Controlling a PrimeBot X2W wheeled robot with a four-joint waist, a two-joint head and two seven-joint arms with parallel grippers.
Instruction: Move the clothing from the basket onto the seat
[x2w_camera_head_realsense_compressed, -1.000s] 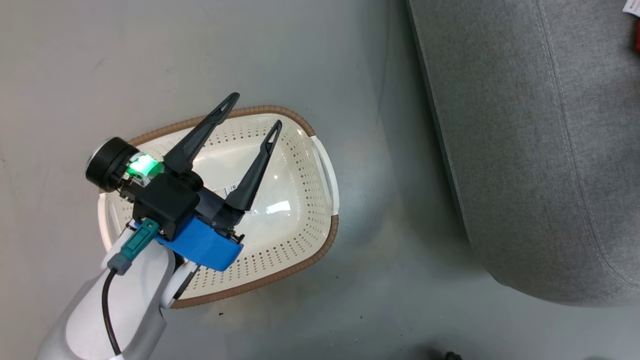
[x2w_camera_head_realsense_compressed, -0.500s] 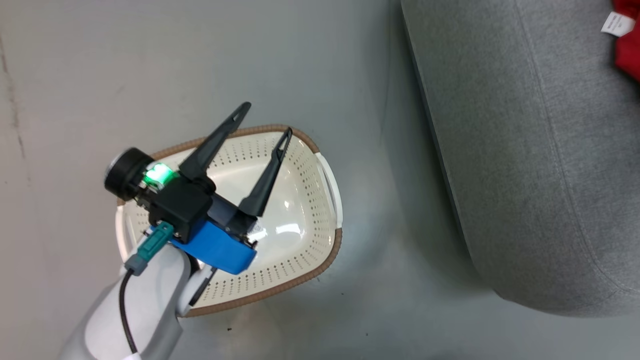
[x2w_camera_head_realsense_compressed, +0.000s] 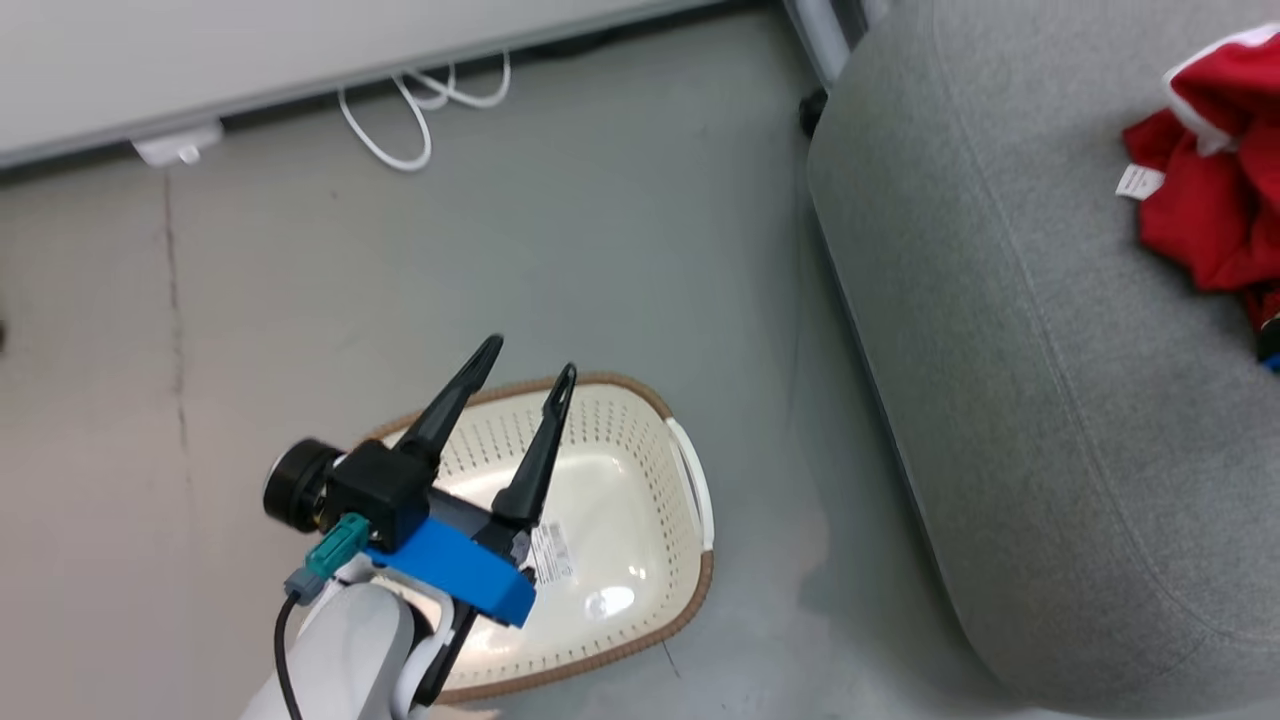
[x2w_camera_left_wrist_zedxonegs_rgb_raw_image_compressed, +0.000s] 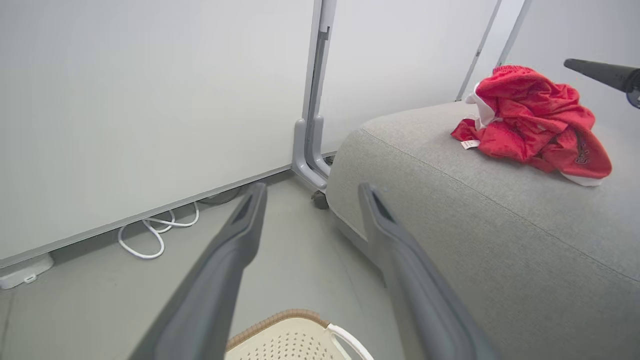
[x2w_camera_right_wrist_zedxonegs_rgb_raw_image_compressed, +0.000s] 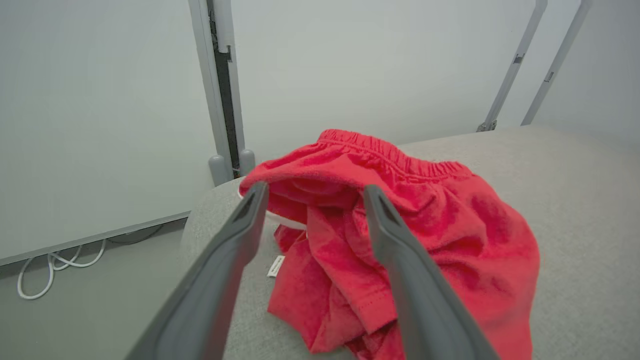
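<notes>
- Left gripper (x2w_camera_head_realsense_compressed: 529, 358): hangs above the laundry basket (x2w_camera_head_realsense_compressed: 640, 395), fingers spread wide with nothing between them. They point towards 12 o'clock in the head view, at the wall.
- Basket: stands on the grey floor at 6 o'clock in the head view. The part of its bottom that the arm does not cover is bare apart from a printed sticker (x2w_camera_head_realsense_compressed: 552, 553). No red cloth is visible inside.
- Seat (x2w_camera_head_realsense_compressed: 1000, 400): the grey upholstered cushion stands at 3 o'clock from the basket, near it but not touching.
- Clothing (x2w_camera_head_realsense_compressed: 1210, 210): a crumpled red heap lies on top of the seat, at about 2 o'clock from the basket. A white care tag (x2w_camera_head_realsense_compressed: 1138, 181) hangs out on its basket side. The right wrist view shows the elastic waistband of a pair of shorts (x2w_camera_right_wrist_zedxonegs_rgb_raw_image_compressed: 400, 150). The number of pieces in the heap cannot be told.
- Right gripper (x2w_camera_right_wrist_zedxonegs_rgb_raw_image_compressed: 314, 187): poised over the heap, jaws wide. No fold appears pinched between the fingers, though whether they touch the cloth cannot be told.
- Assessment: the transfer looks complete. The step in hand is judged to be releasing and backing off.
- Recommended practice:
  - Keep the right jaws wide and draw them back along their own line, so that no fold or waistband catches on a fingertip and trails off the cushion.
  - Hold the left arm clear of the basket's woven rim.
  - Check the covered part of the basket bottom before signing off.
- Other: a white cable (x2w_camera_head_realsense_compressed: 420, 110) lies looped by the wall at 11 o'clock, out of the working path.
</notes>
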